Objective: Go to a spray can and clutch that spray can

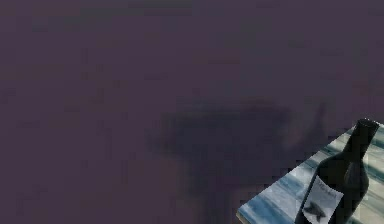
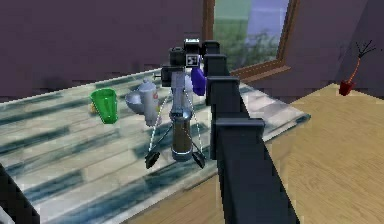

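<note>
Pale planks streaked with blue-green make up the desk (image 2: 60, 160) under your jaws. Beyond the jaws a dark purple wall (image 2: 80, 30) carries a window (image 2: 250, 30) in a brown frame; to their right, past the desk's edge, lies a warm wooden floor (image 2: 330, 150), with a red vase (image 2: 346, 86) of dark twigs well apart from them; your arm (image 2: 245, 160) is the dark bar reaching up to the jaws. You cannot tell how the jaws are set, nor whether they hold anything, because things stand on the desk at and behind them. Just below the jaws in the picture stands a slim cylinder (image 2: 180, 128), grey at the foot and brown above, the shape nearest a spray can; its long axis is upright, its top pointing toward the jaws; whether they touch it you cannot tell. A blue thing (image 2: 201, 80) sits just right of the jaws; a grey jug (image 2: 145, 98) and a green cup (image 2: 104, 104) stand to their left. In the forward view a dark bottle (image 1: 340, 180) stands upright on the desk's corner.
</note>
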